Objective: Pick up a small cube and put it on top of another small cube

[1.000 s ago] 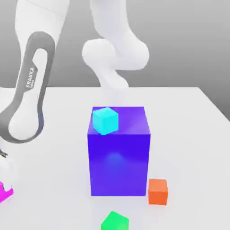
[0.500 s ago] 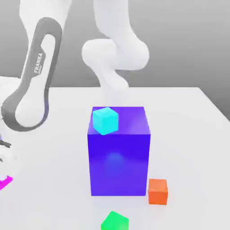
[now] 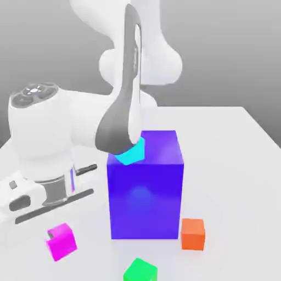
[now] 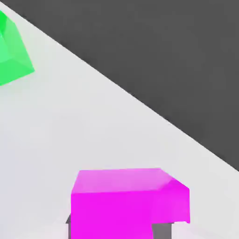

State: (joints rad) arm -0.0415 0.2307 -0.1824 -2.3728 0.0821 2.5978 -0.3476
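We have hand (image 3: pixel 51 232) shut on magenta cube (image 3: pixel 62 242), left of blue-purple block (image 3: pixel 145 200) on table (image 3: pixel 230 164). Big block stands between it and orange cube (image 3: pixel 192 234), right. Cyan cube (image 3: pixel 131 152) atop block; green cube (image 3: pixel 141 271) near.

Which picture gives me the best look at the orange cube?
The exterior view: it shows the orange cube whole, beside the big blue block. In the hand view, I can't make out any orange.
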